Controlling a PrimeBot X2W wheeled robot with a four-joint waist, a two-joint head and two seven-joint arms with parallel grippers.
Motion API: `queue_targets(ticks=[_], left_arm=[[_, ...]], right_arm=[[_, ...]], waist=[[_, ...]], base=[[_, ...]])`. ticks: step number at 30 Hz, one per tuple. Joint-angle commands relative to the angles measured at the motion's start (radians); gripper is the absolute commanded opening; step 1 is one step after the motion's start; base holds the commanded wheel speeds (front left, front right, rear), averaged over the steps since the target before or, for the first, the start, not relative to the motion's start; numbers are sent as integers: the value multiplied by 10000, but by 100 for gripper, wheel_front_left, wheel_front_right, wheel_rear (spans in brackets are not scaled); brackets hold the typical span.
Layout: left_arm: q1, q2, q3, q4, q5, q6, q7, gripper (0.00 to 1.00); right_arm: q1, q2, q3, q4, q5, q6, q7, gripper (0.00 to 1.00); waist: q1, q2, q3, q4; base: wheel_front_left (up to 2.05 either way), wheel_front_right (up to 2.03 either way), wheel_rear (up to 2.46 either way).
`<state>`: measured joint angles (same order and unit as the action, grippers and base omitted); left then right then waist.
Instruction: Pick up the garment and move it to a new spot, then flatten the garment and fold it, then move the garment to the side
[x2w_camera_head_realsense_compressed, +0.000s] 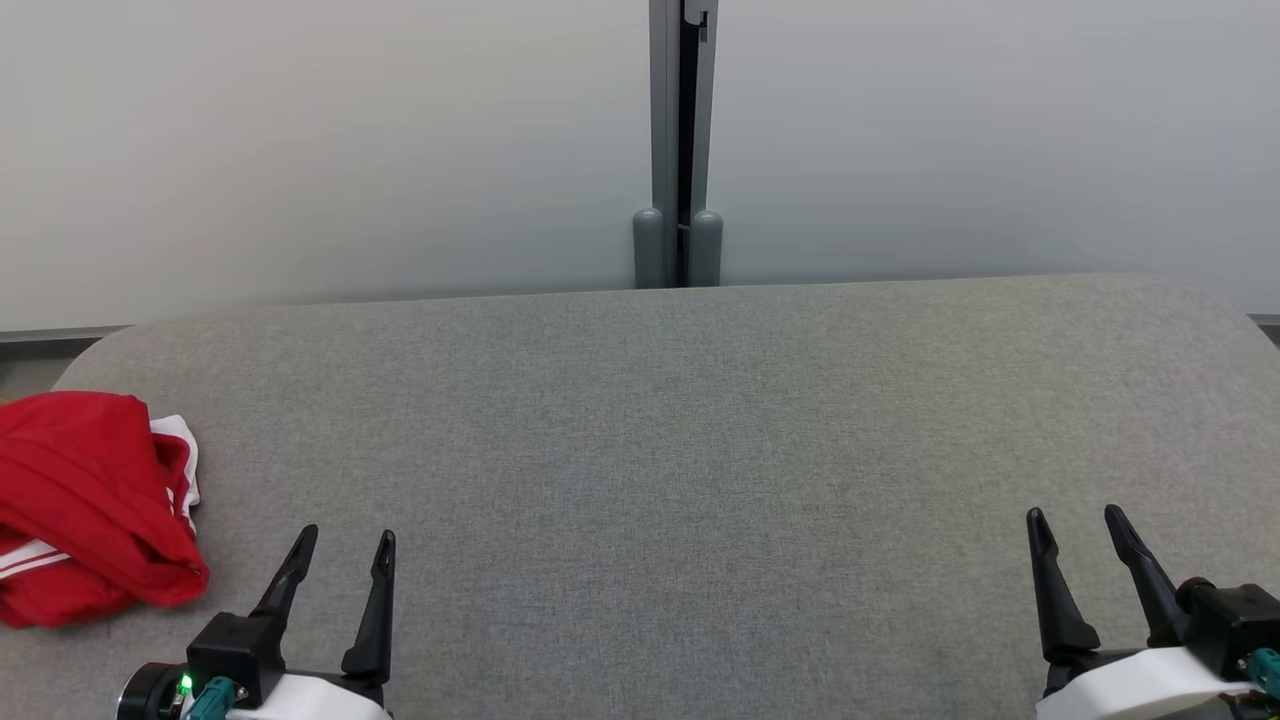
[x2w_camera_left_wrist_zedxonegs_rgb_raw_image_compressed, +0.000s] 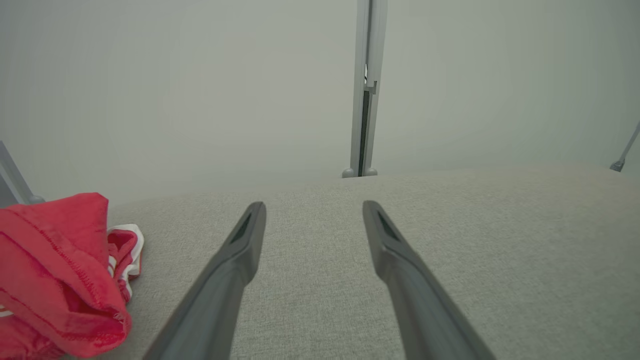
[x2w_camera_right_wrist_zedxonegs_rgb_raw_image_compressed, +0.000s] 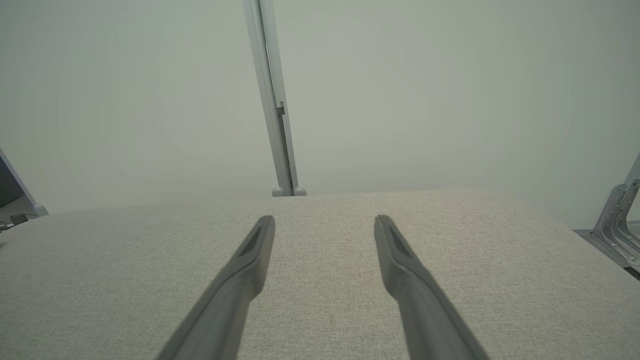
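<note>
Locate the left pincer (x2w_camera_head_realsense_compressed: 349, 535) at the lower left of the head view, spread wide, tips pointing up and away over the desk (x2w_camera_head_realsense_compressed: 650, 450), gripping nothing. Confirm in the left wrist view by the two dark fingers (x2w_camera_left_wrist_zedxonegs_rgb_raw_image_compressed: 232, 272), well apart above bare grey fabric. Locate the right pincer (x2w_camera_head_realsense_compressed: 1075, 513) at the lower right of the head view, likewise spread and empty; check the right wrist view for plain grey fabric in the gap. Find the garment (x2w_camera_head_realsense_compressed: 90, 500) just beside the left pincer, on its outer left side, clear of both fingers and touched by neither pincer. Identify it as red cloth with white stripes (x2w_camera_head_realsense_compressed: 172, 426) at one edge, crumpled in a heap at the left end of the desk near the rounded corner, and partly cut off by the left edge of the head view. Note the desk surface as grey woven fabric with rounded far corners. Beyond the far edge, note a pale wall panel (x2w_camera_head_realsense_compressed: 300, 150) and an upright grey post (x2w_camera_head_realsense_compressed: 680, 140) at mid-width, ending in two rounded feet at desk level. At the right edge of the right wrist view, note a metal bracket (x2w_camera_right_wrist_zedxonegs_rgb_raw_image_compressed: 620, 220) past the end of the desk.
</note>
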<state>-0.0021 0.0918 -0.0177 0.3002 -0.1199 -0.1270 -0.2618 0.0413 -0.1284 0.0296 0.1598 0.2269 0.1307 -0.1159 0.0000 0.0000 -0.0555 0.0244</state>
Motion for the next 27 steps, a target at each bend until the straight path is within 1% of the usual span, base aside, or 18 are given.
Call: queue_targets(ticks=[1,7,12,17,18,27], left_arm=[[-9,36,40,47,-18,-19,-44,100],[-148,21,66,126,-94,-23,-32,100],[-285,42,134,125,-139,-23,-29,100],[-371,81,189,149,-147,-28,-26,100],[-371,81,189,149,-147,-28,-26,100],[-472,229,366,97,-62,-3,-26,100]], right_arm=[[110,-40,-36,4,28,0,-90,100],[180,-121,47,-57,8,0,-99,100],[173,-141,115,-186,-101,0,-113,100],[243,-103,226,-322,-147,0,-3,100],[243,-103,226,-322,-147,0,-3,100],[167,0,591,-489,-210,0,57,100]], waist=[[0,0,-6,35],[0,0,15,236],[0,0,71,628],[0,0,92,1346],[0,0,92,1346],[0,0,168,2929]], base=[[0,0,0],[0,0,0],[0,0,0],[0,0,0],[0,0,0],[0,0,0]])
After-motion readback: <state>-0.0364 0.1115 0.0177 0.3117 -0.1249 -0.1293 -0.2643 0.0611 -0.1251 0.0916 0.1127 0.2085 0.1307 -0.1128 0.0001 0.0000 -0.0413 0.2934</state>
